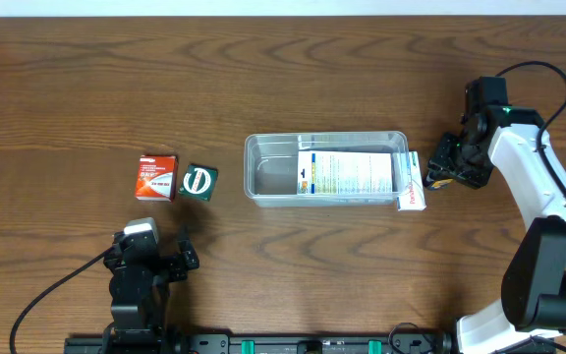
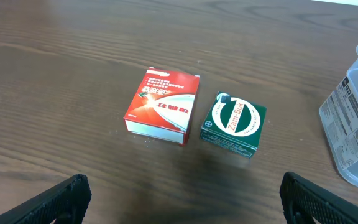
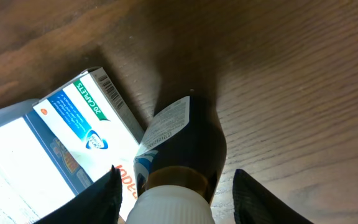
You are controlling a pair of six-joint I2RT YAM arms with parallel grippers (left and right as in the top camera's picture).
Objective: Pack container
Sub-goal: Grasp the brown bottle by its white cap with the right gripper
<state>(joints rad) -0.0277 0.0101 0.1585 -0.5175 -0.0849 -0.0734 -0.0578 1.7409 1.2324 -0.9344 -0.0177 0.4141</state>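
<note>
Container (image 1: 268, 179) sits mid table (image 1: 283, 69): one leaflet box (image 1: 347, 173) inside, one white box (image 1: 412, 183) touching its right end. Just past that, my right gripper (image 1: 448, 169) straddles one dark bottle (image 3: 185, 149), can't tell if it's clamped. One red box (image 1: 155, 178) and one green box (image 1: 198, 182) off the container's left; left gripper (image 2: 182, 193) gaping.

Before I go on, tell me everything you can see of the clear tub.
The container is a clear, colourless plastic tub, rectangular with rounded corners and a rim, upright on the wooden table, open top up. A white printed box lies flat in its right part; its left part is bare. A white-and-red box sits against its right end, outside.
</note>
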